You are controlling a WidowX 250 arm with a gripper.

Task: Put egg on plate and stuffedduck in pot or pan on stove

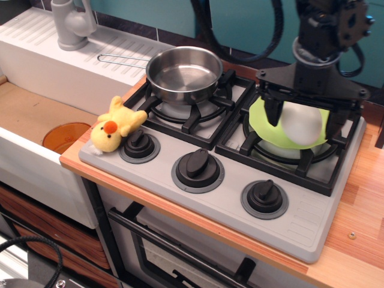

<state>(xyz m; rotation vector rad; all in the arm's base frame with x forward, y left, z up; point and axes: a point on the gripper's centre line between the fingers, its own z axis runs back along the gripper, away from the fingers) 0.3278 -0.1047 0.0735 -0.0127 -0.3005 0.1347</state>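
Observation:
My gripper [303,122] is shut on the white egg [300,127] and holds it low over the lime-green plate [262,124], which lies on the right burner of the grey stove [288,207]. I cannot tell whether the egg touches the plate. The yellow stuffed duck [114,126] lies at the stove's front left corner, against the left knob [138,144]. The shiny steel pan [184,73] stands empty on the left burner, its wire handle pointing left.
An orange round dish [65,137] lies in the sink at the left. A grey faucet [72,24] stands at the back left on the white drainboard. Wooden counter [360,210] runs along the right of the stove.

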